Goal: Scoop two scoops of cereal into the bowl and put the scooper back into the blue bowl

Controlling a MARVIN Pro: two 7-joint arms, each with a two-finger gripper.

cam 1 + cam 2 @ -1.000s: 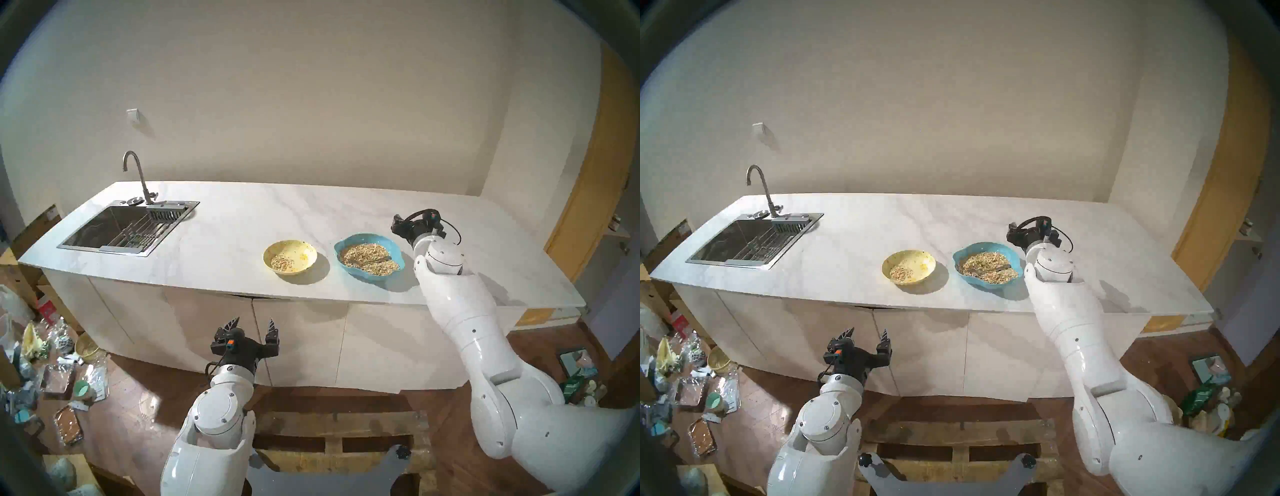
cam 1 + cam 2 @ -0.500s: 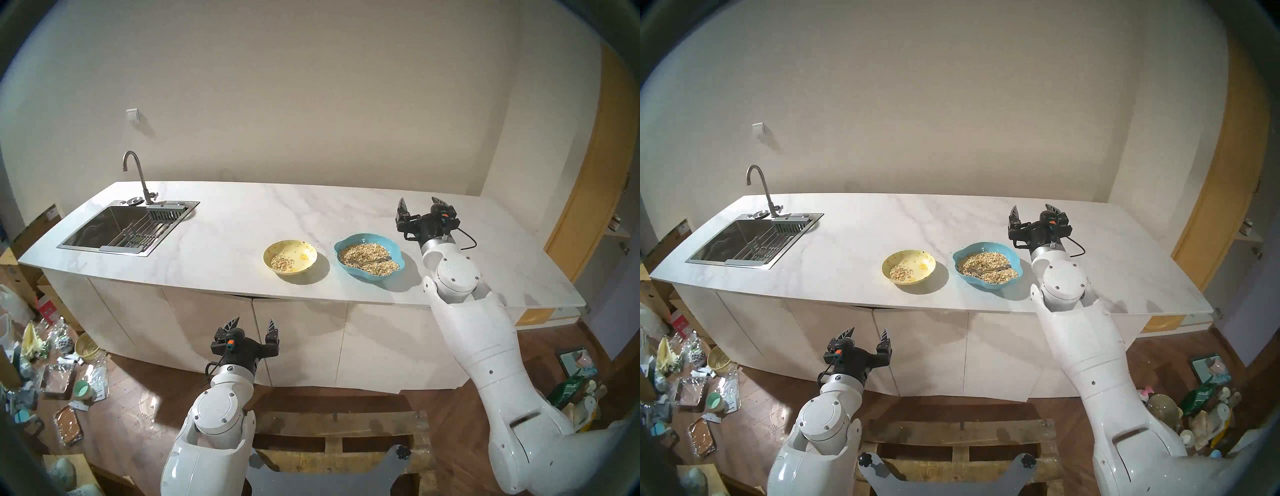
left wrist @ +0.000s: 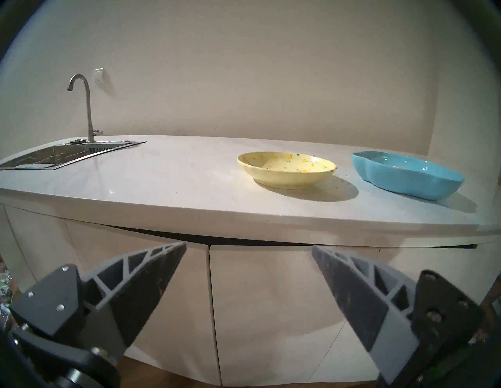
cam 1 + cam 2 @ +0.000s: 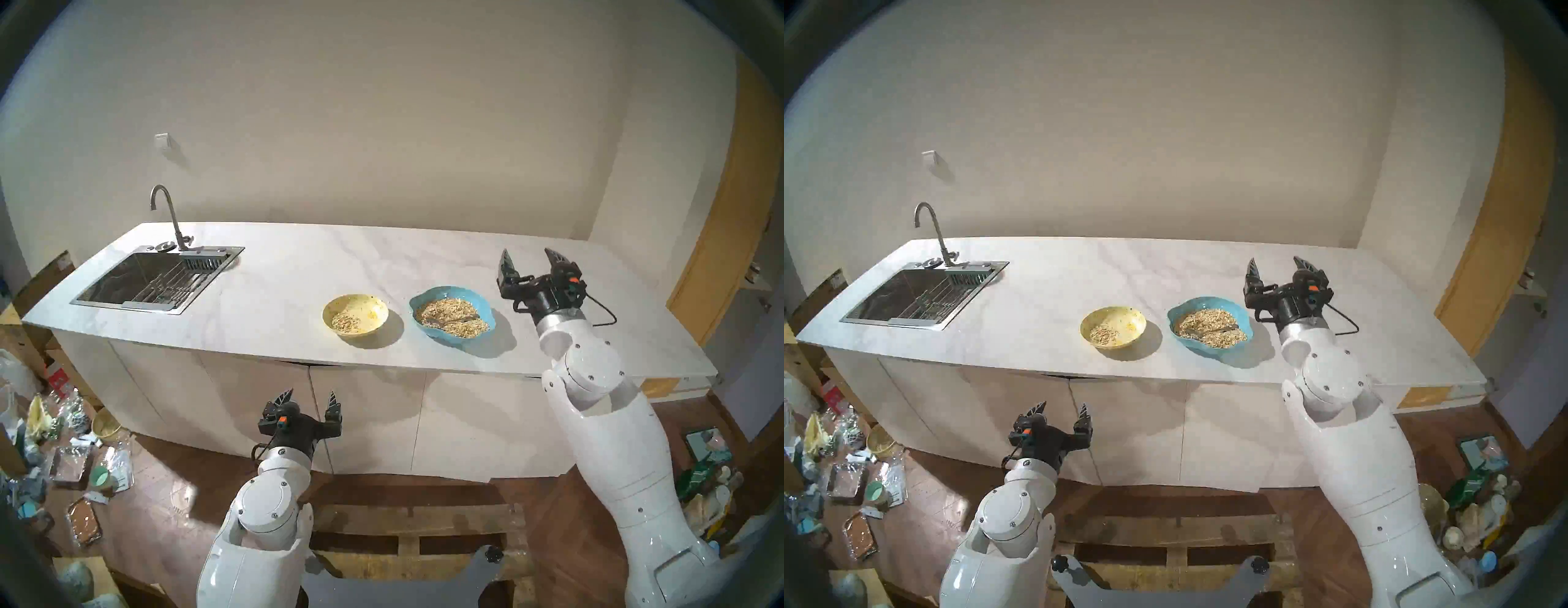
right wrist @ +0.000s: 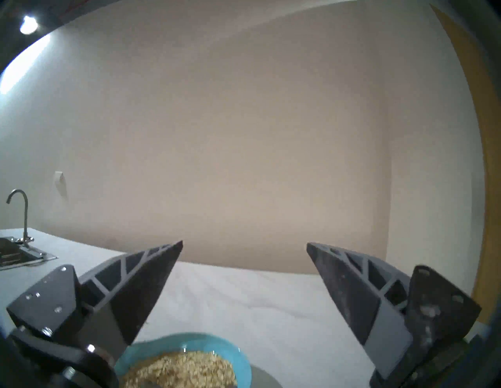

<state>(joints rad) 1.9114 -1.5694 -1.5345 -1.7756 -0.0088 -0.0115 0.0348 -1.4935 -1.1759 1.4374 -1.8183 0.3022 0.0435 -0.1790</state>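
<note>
The blue bowl (image 4: 452, 314) with a wavy rim stands on the counter, filled with cereal (image 4: 454, 308). The scooper (image 4: 452, 321), a slim metal spoon, lies in that cereal. Left of it stands the yellow bowl (image 4: 355, 314) holding a small heap of cereal (image 4: 345, 322). My right gripper (image 4: 530, 258) hangs open and empty above the counter, to the right of the blue bowl (image 5: 187, 349), fingers pointing up and away. My left gripper (image 4: 309, 395) is open and empty, below the counter's front edge. The left wrist view shows both bowls (image 3: 286, 173) (image 3: 406, 176) from the side.
A steel sink (image 4: 148, 280) with a tap (image 4: 167, 212) sits at the counter's left end. The white counter (image 4: 297, 271) ends near a wooden door frame (image 4: 729, 212) on the right. Clutter lies on the floor at both sides, and a wooden pallet (image 4: 415, 526) lies below.
My right arm has drawn back to the right and toward me, away from the blue bowl. Its gripper tilted a little, from roughly level to pointing forward and slightly up, jaws open. The left arm is unchanged.
</note>
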